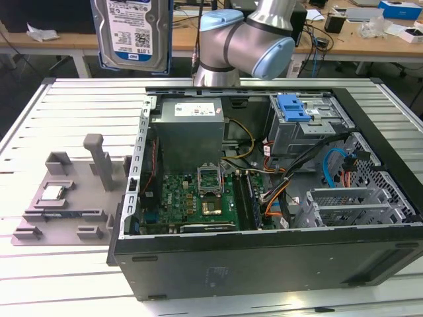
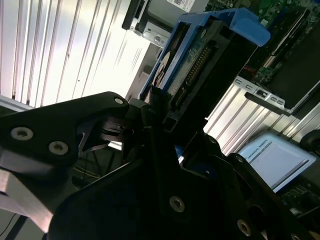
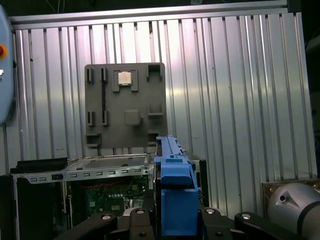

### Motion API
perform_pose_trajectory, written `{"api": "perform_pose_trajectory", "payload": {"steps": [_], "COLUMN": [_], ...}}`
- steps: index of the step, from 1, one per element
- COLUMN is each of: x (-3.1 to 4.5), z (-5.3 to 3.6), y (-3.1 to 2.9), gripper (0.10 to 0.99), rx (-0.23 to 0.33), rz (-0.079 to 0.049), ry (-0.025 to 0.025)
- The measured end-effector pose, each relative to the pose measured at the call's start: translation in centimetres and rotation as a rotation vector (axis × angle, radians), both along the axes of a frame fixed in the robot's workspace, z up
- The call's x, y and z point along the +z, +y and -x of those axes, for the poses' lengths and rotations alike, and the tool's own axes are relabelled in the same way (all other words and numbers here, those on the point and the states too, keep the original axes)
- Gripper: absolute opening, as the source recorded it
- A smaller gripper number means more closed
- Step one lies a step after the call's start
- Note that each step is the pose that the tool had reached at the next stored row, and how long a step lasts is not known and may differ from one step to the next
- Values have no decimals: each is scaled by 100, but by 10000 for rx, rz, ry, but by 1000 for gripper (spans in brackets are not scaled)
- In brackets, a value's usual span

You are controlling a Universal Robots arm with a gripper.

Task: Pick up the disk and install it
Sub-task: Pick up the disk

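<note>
**Disk in the air, install not yet done**

Pick-up looks complete: the disk (image 1: 134,34) hangs high above the far side of the surface (image 1: 39,277), at the exterior view's left, label facing the camera and clear of everything below. It is well apart from the open computer case (image 1: 264,261), so I judge the install half of the job is all to come. The drive cage (image 1: 310,129) at the case's far right carries only a bare blue bracket (image 1: 294,107).

In the second wrist view the end effector (image 2: 170,125) is clamped on one end of the disk, black fingers (image 2: 150,107) pressed against its blue rail frame, connector edge facing the camera.

The grey parts tray (image 1: 73,205) sits left of the case, a small silver chip (image 1: 53,193) resting in it. The first wrist view looks down the disk's blue rail onto that tray.
</note>
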State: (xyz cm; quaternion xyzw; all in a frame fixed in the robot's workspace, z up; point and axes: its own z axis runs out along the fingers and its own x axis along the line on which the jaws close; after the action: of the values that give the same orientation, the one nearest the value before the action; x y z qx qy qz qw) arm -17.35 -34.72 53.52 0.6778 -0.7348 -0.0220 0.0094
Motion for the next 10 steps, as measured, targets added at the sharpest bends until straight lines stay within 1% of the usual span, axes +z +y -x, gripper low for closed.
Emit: {"api": "perform_pose_trajectory", "payload": {"steps": [4, 6, 8, 10], "x": [0, 0, 0, -1], "z": [-109, -193, -239, -304], "y": [0, 0, 0, 0], "gripper": [365, 365, 365, 365], "rx": [-1, 1, -2, 0], "rz": [-1, -1, -1, -1], "ry": [-1, 0, -1, -1]}}
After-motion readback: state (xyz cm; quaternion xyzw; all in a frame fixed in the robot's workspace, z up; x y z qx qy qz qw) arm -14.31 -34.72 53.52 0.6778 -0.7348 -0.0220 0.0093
